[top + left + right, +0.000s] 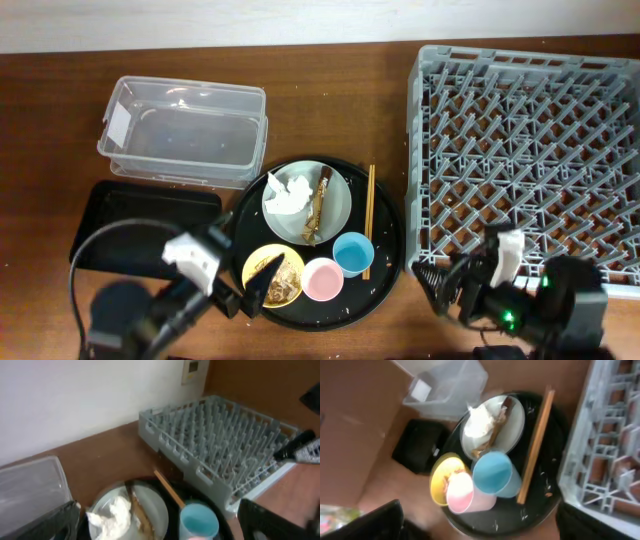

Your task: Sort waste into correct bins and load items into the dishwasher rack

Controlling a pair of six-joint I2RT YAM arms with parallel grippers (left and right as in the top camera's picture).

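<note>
Our left gripper [250, 287] hovered with its fingers spread wide and nothing between them. It was at the robot-side edge of the yellow bowl [258, 262], and in the overhead view one dark finger lay across the bowl. Tan food scraps [288, 284] sat in that bowl. Our right gripper [436, 288] was likewise wide open and held nothing. It hung over the table [330, 100], between the round black tray [385, 290] and the nearest corner of the dishwasher rack [530, 150].

On the round tray we saw the pink cup [322, 279] just beside the bowl and the blue cup [352, 253] just beside the pink one. Behind them, the grey-green plate [338, 195] carried the crumpled tissue [290, 193] and the brown wrapper [320, 208]. The chopsticks [370, 220] lay along the tray's right side, beside the plate. The clear tub [185, 133] and the black rectangular tray [140, 208] stood to the left of the round tray.
</note>
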